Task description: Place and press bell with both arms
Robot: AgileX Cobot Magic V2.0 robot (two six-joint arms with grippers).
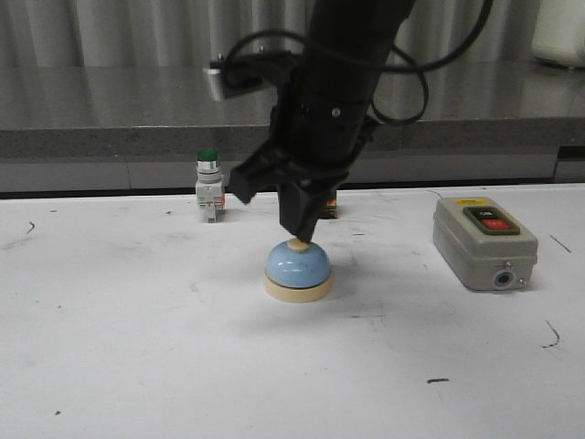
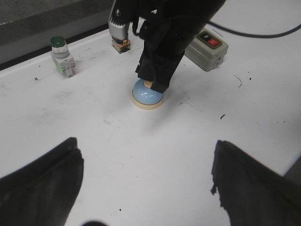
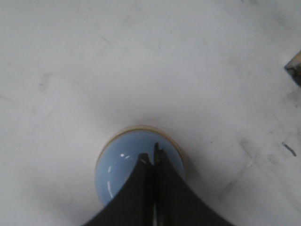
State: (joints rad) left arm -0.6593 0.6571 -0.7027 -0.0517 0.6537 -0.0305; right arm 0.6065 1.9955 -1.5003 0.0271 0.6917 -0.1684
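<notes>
On the left of the white desk [image 1: 110, 347] stands a small green-capped push button [image 1: 208, 186], a blocky plastic body under a round cap. The left gripper [image 2: 146, 188] appears only in its own wrist view, its dark fingers spread wide apart, empty, well back from the bell.

In the middle sits the bell [image 1: 298, 271]: a glossy light-blue dome, apparently smooth metal, on a cream base ring, with a cream knob on top. The right gripper [image 1: 300, 234] comes down from above, fingers pressed together into one blunt tip that rests on the knob, seemingly pressing it.

The tip looks slightly off the knob's centre, so it could slide down the slick dome; a sideways push might skid the light bell across the smooth, scuffed desk, since nothing is holding its base.

To the right lies a grey rectangular switch box [image 1: 482, 242] with red and black buttons, well apart from the bell.
</notes>
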